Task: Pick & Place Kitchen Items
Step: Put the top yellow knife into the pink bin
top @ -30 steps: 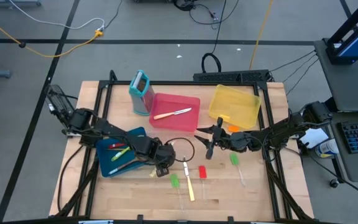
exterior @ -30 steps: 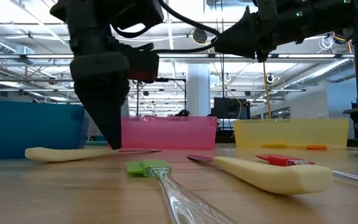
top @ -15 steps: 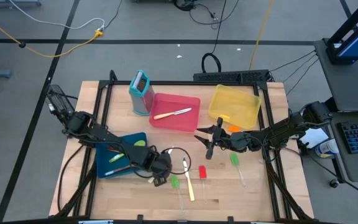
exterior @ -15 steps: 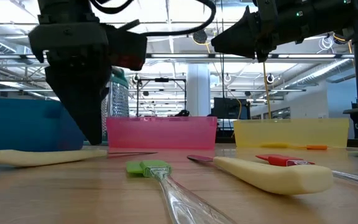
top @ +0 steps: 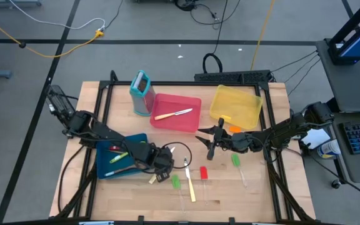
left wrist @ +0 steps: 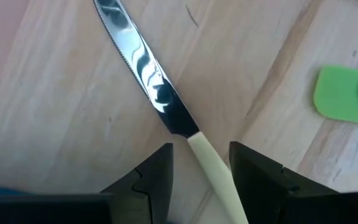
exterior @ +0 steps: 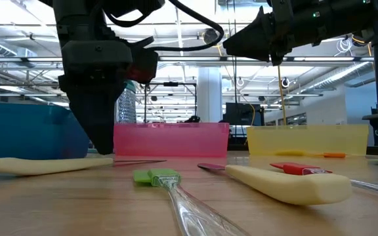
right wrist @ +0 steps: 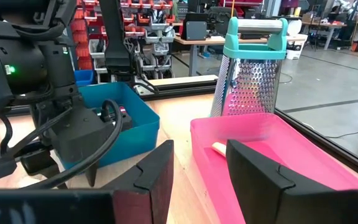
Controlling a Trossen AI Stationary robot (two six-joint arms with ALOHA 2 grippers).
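Straddling the knife [left wrist: 166,106], left hand [left wrist: 201,171] open, empty.

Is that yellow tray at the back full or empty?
Nearly empty. From above, the yellow plastic tray shows a bare floor, with only a small yellow piece at its near edge.

2 dark, jointed arms trail looped black cables; each hand has 2 blocky black fingers [left wrist: 148,180].
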